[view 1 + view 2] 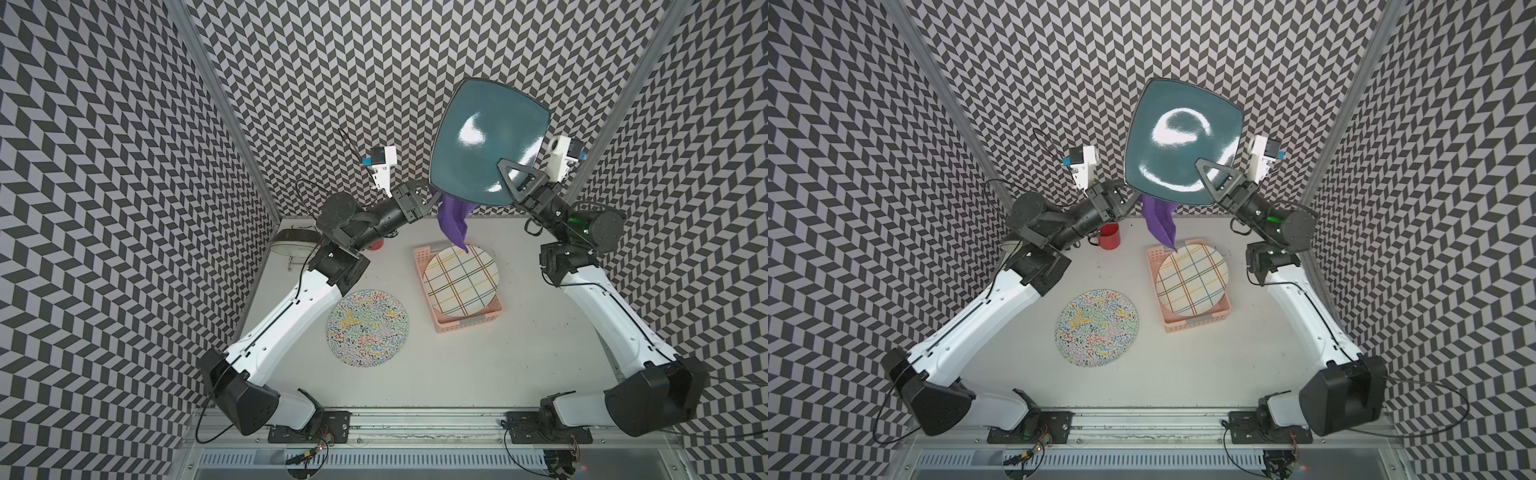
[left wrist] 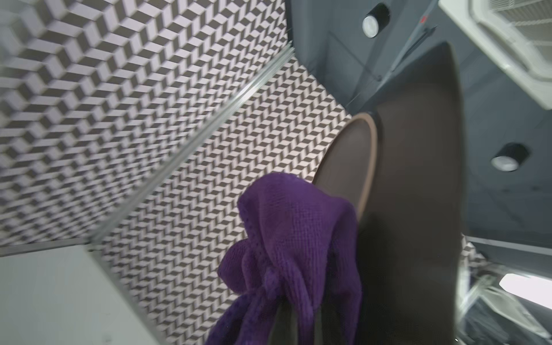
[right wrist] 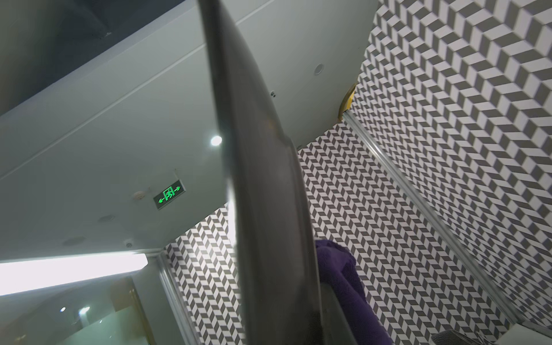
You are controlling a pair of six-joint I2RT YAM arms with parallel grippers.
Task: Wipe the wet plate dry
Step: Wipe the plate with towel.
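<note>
Teal square plate (image 1: 486, 124) raised well above the worktop (image 1: 540, 332), glossy face upward, its rim clamped between the right fingers (image 1: 503, 163). Left fingers (image 1: 427, 202) pinched together on a purple cloth (image 1: 453, 224) hanging at the plate's lower edge, underneath. Below: 1 plaid plate (image 1: 461, 282) in a pink basket (image 1: 469, 324); 1 squiggle-patterned plate (image 1: 368, 328) nearby.
</note>
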